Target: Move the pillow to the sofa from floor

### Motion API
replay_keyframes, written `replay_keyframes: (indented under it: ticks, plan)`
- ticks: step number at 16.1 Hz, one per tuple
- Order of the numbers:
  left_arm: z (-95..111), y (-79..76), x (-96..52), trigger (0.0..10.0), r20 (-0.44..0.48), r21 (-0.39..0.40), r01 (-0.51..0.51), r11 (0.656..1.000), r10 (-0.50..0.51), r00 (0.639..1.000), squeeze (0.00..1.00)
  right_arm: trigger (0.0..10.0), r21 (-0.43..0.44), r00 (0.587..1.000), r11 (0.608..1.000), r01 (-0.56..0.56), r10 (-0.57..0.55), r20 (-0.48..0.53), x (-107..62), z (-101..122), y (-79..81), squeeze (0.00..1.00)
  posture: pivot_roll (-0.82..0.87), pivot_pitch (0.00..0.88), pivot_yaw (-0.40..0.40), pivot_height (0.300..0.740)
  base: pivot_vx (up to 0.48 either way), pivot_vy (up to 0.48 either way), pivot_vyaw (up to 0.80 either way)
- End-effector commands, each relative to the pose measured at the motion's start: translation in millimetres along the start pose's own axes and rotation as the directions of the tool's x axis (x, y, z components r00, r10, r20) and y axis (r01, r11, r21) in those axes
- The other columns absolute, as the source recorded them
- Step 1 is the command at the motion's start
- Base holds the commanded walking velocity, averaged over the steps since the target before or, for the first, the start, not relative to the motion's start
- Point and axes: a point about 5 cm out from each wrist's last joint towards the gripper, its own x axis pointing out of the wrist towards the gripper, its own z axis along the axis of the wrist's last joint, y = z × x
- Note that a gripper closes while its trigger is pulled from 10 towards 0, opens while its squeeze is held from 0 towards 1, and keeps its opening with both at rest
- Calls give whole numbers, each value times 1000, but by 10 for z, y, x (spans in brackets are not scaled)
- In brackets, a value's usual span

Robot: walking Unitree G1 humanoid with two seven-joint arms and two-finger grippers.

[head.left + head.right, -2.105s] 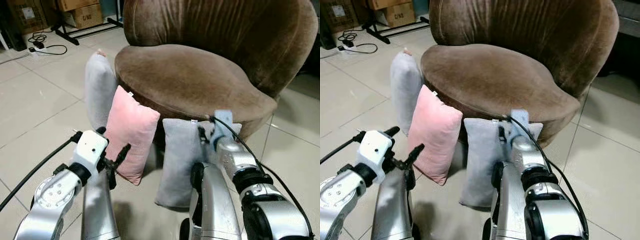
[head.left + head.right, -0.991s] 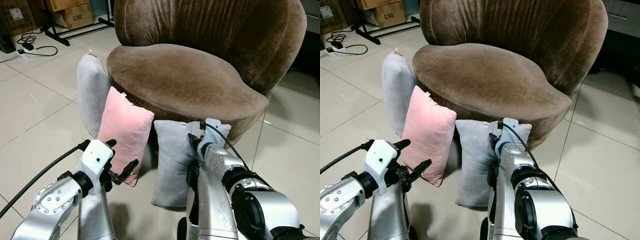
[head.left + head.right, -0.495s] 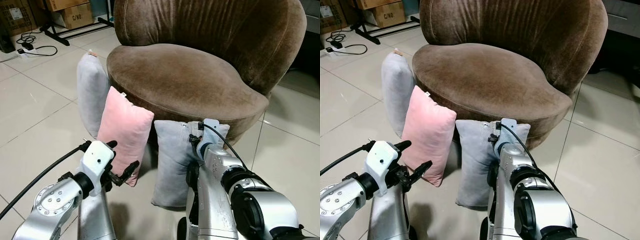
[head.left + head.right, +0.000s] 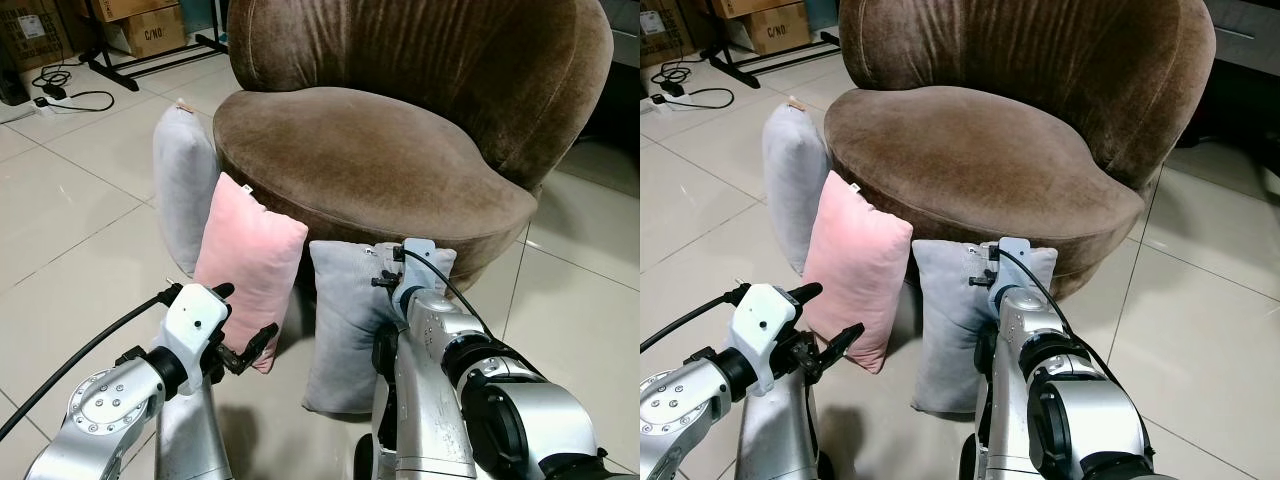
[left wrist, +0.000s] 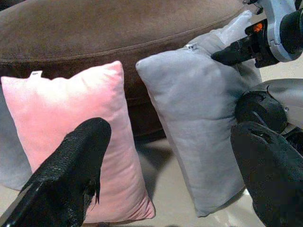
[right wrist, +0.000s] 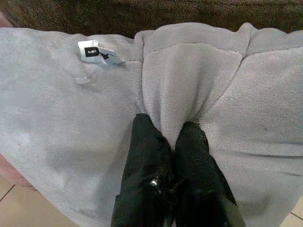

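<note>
A grey pillow (image 4: 340, 320) stands on the floor, leaning against the front of the brown sofa (image 4: 370, 150). My right gripper (image 6: 169, 128) is at the pillow's top edge, shut on a pinched fold of its grey fabric (image 6: 170, 85) beside the white tag (image 6: 97, 53). A pink pillow (image 4: 250, 262) leans to its left, and a second grey pillow (image 4: 183, 190) stands further left. My left gripper (image 4: 246, 310) hangs open low in front of the pink pillow, touching nothing; the left wrist view shows its fingers (image 5: 71, 175) spread wide before both pillows.
Cardboard boxes (image 4: 150, 30) and a black cable with a plug strip (image 4: 75, 100) lie at the back left. A dark metal stand's foot (image 4: 140, 62) runs beside them. Pale tiled floor (image 4: 70, 230) spreads out left and right of the sofa.
The camera turned slightly to the right at first. Since then my right gripper has edged left along the grey pillow's top, bunching it. The left gripper has sunk a little.
</note>
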Motion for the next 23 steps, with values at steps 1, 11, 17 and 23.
replay_keyframes:
  ticks: [1,11,17,23]
  plan:
    - [25,-26,-5,10000,4,14,3,1000,-3,1000,0,0,23,998,1000,-20,21,-65,-4,-157,30,0,14,0,-78,365,0,0,0]
    - [18,114,10,10000,36,30,-99,995,98,994,0,0,-89,813,814,-573,579,60,-127,-6,320,0,-12,0,-52,365,0,0,0]
    - [157,236,79,10000,125,47,-186,981,179,976,0,0,-41,470,581,-813,695,545,-812,1017,143,0,-17,0,-59,365,0,0,0]
    - [367,388,63,10000,223,31,-278,960,264,938,0,2078,-127,221,626,-770,448,866,-1720,2221,-82,0,-6,0,-64,365,0,0,0]
